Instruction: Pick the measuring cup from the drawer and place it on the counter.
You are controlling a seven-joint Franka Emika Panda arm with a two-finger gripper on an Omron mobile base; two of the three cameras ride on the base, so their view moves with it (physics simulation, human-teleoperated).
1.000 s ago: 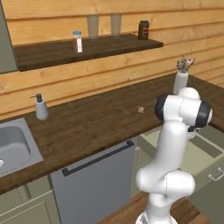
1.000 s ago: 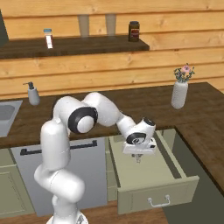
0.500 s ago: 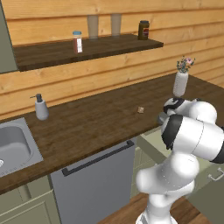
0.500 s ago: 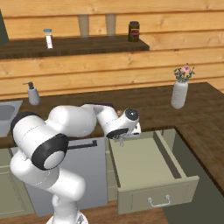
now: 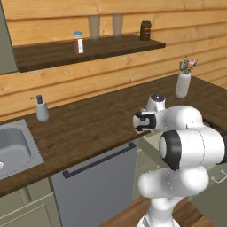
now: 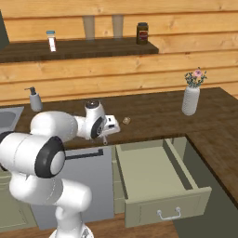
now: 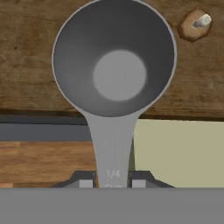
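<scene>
The measuring cup [image 7: 116,61] is a grey metal bowl seen from above in the hand view, its thin handle running down between my fingertips [image 7: 87,181]. My gripper [image 7: 113,181] is shut on that handle. The cup hangs over the front edge of the dark wood counter [image 7: 26,65], with the cream inside of the open drawer [image 7: 179,153] below to the right. In the right base view my gripper [image 6: 109,131] sits at the counter edge, just left of the pulled-out drawer [image 6: 158,176], with the small cup [image 6: 106,139] hanging beneath it.
A small tan lump [image 6: 125,121] lies on the counter [image 6: 153,111] close to the cup. A white vase with flowers [image 6: 190,98] stands to the right, a soap dispenser [image 6: 34,100] and steel sink [image 5: 13,146] to the left. A grey panel with dark handle [image 6: 90,174] is below.
The arm has swung from above the open drawer up and left to the counter's front edge, carrying the measuring cup with it. The drawer stays open.
</scene>
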